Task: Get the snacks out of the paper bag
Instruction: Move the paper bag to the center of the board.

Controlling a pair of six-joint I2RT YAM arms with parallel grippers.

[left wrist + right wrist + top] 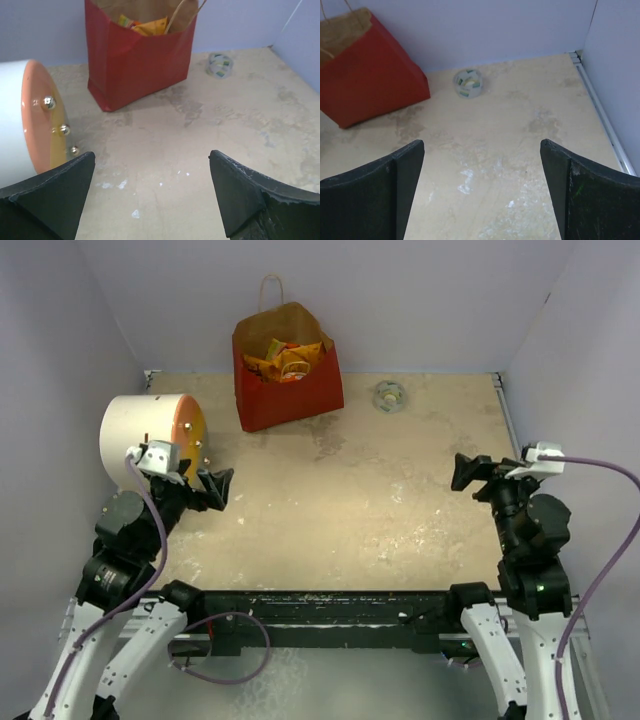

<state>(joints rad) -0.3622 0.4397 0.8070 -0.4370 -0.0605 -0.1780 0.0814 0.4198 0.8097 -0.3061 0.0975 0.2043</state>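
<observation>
While the left gripper and right gripper gape wide and empty, the red paper bag stands at the far side of the table, crinkly orange and yellow snacks piled inside its brown lining.

The paper bag stands at the back of the tabletop, left of centre, with the snacks inside it. A roll of tape lies to its right, apart from it. A cylinder lies on its side at the left edge, just behind the left pincer; the right pincer is at the near right.
</observation>
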